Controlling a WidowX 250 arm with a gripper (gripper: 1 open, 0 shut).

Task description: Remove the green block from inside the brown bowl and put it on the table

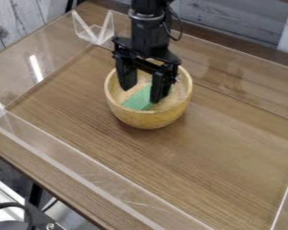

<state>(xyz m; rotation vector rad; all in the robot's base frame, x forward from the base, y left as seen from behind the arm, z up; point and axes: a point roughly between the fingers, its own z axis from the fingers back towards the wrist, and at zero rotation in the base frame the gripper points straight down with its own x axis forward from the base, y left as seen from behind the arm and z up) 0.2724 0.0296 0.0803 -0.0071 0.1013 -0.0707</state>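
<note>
The brown bowl (pixel 147 115) stands on the table (pixel 171 171) a little behind its middle. Inside it lies the green block (pixel 139 101), partly hidden behind the black fingers. My gripper (pixel 146 88) hangs straight down over the bowl, open, with its two fingers reaching into the bowl on either side of the block. The block rests on the bowl's floor; whether the fingertips touch it cannot be told.
Low clear acrylic walls (pixel 62 175) edge the tabletop on all sides. Bare wood lies in front of the bowl and to its left and right. A dark table leg and cables show below the front left corner (pixel 32 211).
</note>
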